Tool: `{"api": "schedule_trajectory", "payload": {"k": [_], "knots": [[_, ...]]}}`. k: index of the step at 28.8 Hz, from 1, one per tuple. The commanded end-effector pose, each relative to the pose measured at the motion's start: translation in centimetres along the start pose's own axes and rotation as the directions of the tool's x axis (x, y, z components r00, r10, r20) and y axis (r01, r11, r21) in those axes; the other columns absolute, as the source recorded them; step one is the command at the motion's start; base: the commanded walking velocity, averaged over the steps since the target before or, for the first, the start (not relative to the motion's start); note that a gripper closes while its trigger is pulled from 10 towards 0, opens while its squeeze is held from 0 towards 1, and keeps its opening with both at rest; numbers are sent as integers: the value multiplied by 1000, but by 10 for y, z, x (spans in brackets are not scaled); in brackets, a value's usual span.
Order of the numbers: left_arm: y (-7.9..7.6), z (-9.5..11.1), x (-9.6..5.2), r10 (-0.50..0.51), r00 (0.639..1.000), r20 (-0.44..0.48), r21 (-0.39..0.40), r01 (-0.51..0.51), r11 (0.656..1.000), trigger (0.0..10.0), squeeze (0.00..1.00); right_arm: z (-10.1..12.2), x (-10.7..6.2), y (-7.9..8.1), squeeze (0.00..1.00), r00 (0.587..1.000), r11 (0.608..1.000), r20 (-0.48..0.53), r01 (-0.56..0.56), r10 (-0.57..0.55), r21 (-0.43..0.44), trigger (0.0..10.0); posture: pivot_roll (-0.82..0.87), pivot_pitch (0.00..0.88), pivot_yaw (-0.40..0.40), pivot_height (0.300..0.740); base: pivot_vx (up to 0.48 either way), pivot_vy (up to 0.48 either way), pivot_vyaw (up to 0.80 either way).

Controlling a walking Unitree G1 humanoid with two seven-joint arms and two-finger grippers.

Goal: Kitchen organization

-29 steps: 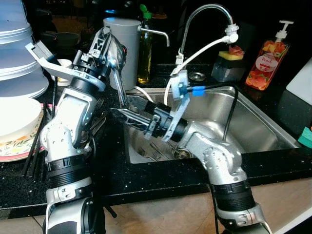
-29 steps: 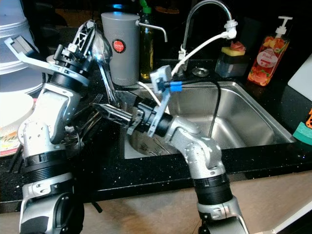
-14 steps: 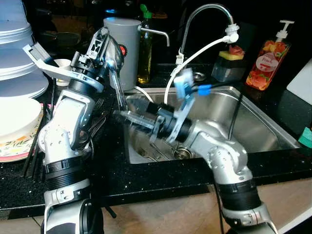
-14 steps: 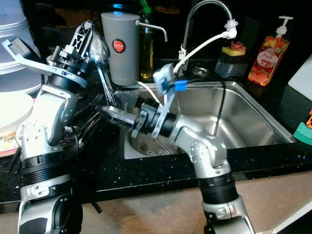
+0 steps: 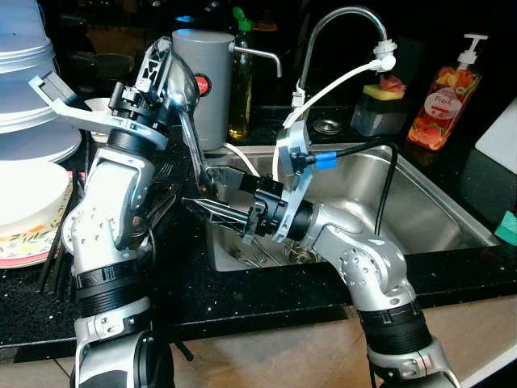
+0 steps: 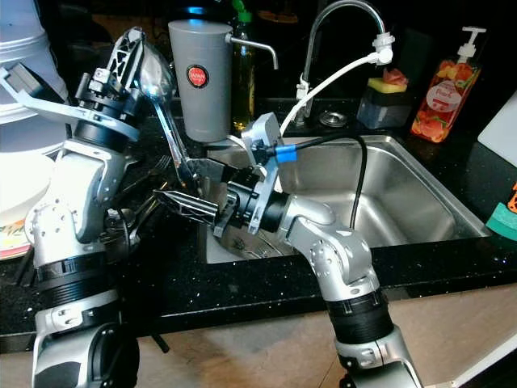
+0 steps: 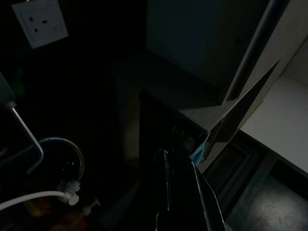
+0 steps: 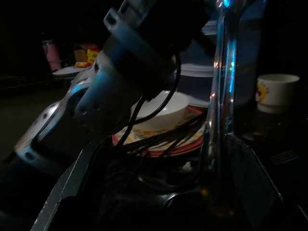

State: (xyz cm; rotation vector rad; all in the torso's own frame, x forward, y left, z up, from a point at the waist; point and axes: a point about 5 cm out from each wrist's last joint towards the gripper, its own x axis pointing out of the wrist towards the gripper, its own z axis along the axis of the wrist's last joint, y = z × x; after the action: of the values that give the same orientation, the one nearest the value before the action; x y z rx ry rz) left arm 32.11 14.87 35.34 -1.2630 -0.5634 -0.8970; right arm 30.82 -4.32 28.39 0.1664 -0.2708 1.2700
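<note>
My left gripper [image 5: 159, 58] is raised over the counter's left side and is shut on the bowl end of a large metal spoon [image 5: 182, 82]. The spoon's handle hangs down toward the sink's left rim. My right gripper [image 5: 194, 204] reaches leftward from over the sink, level with the lower end of the handle. In the right wrist view the shiny handle [image 8: 220, 86] stands upright between the two spread fingers [image 8: 72, 183], close to one of them, and the jaws are open. The left wrist view is dark, with the left gripper [image 7: 175, 159] pointing upward.
A steel sink [image 5: 420, 202] with loose cutlery [image 5: 242, 257] near its drain lies ahead, under a faucet [image 5: 339, 16]. A grey canister [image 5: 212, 73], an oil bottle [image 5: 239, 89] and a soap dispenser [image 5: 443, 95] stand behind. Stacked plates and a bowl [image 5: 28, 202] fill the left counter beside dark utensils.
My right gripper has dropped a little and now sits lower along the spoon's handle. The left gripper has stayed almost still with the spoon.
</note>
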Motion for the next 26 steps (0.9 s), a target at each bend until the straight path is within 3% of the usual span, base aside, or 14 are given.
{"api": "schedule_trajectory", "payload": {"k": [1, 4, 7, 19, 26], "knots": [[-11, -14, 3, -67, 996, -62, -29, 65, 997, 0, 0, -4, -2, -10, 0, 996, 996, -22, 84, -84, -1, 10000, -29, 50, -24, 740, 0, 0, 0], [-6, -13, -1, -44, 994, -97, 35, 47, 998, 0, 0, 4, -4, -14, 0, 995, 995, 19, 101, -101, 23, 10000, -29, 52, -24, 740, 0, 0, 0], [0, -5, -4, -9, 997, -74, 59, 13, 998, 0, 0, 11, -6, -16, 0, 993, 994, 56, 99, -101, 50, 10000, -31, 54, -23, 740, 0, 0, 0], [-3, -6, -2, -26, 998, -58, 31, 27, 999, 0, 0, 6, -4, -12, 0, 996, 996, 45, 70, -73, 55, 10000, -31, 65, -25, 740, 0, 0, 0], [-4, -9, 0, -32, 998, -49, 7, 33, 999, 0, 0, -3, -2, -4, 0, 1000, 998, -11, 30, -29, 62, 10000, -33, 66, -24, 740, 0, 0, 0]]}}
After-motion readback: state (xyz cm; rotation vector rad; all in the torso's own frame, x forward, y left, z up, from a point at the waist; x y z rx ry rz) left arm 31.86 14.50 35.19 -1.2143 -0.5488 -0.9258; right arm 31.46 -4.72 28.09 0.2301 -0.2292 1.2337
